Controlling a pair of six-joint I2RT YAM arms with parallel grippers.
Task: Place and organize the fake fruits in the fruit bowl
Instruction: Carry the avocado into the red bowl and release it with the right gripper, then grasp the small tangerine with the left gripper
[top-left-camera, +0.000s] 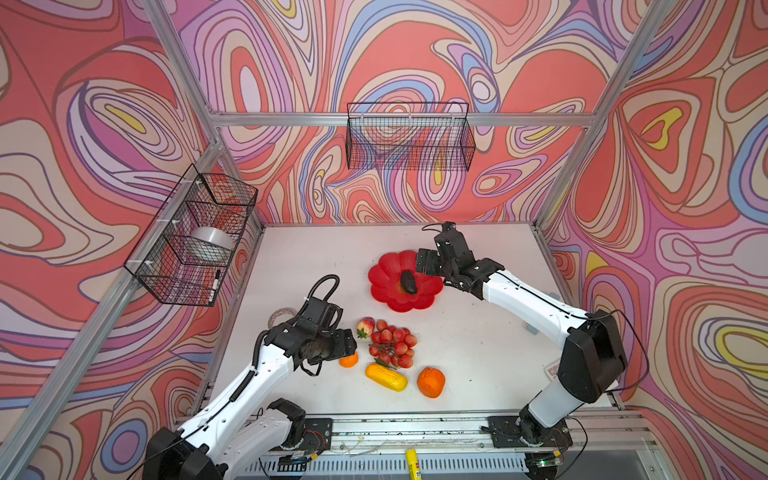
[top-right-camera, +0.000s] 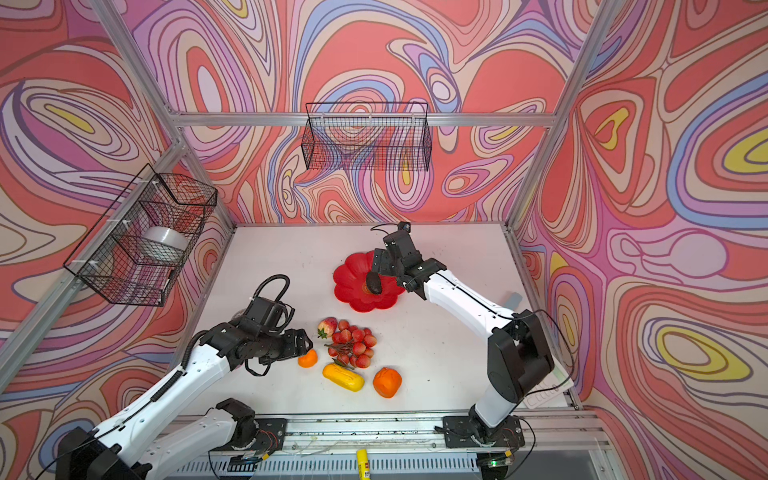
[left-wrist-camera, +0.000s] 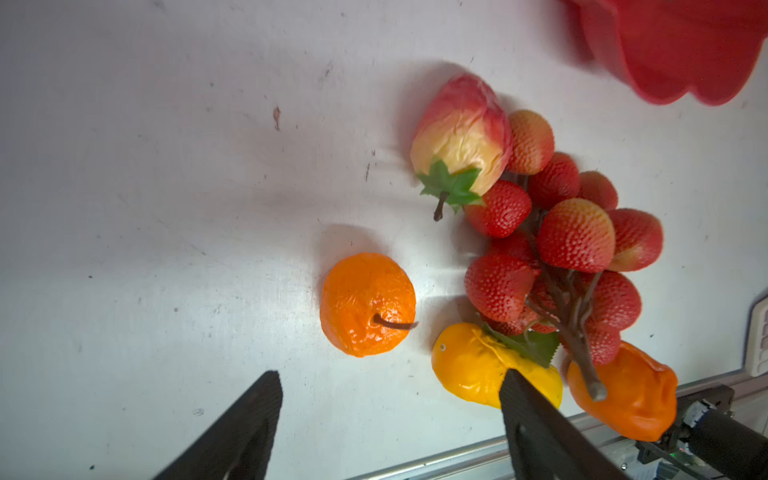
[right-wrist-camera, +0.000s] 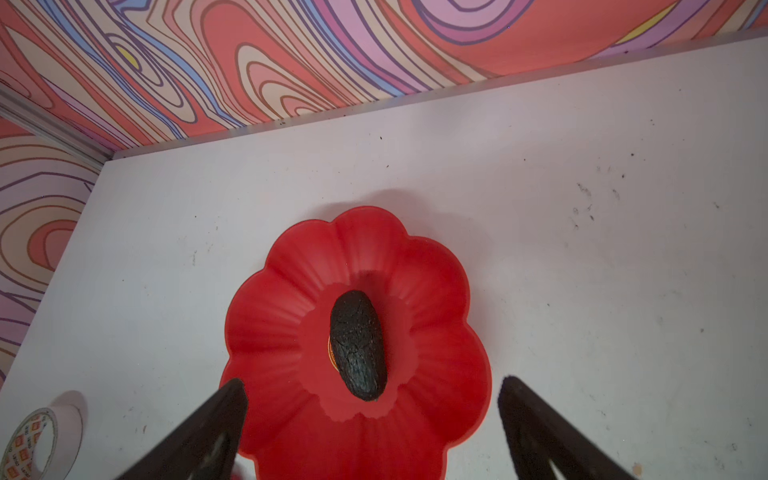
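Both sets of fingers are open and empty; the left fingers (left-wrist-camera: 390, 419) could knock the round orange (left-wrist-camera: 368, 304) so it rolls away.

Avocado (right-wrist-camera: 358, 345) in red bowl (right-wrist-camera: 266, 332)

The left tool (left-wrist-camera: 390, 399) hangs low with its jaws spread wide and nothing between them. The right tool (right-wrist-camera: 372, 399), arm stretched forward, hangs likewise wide apart and empty.
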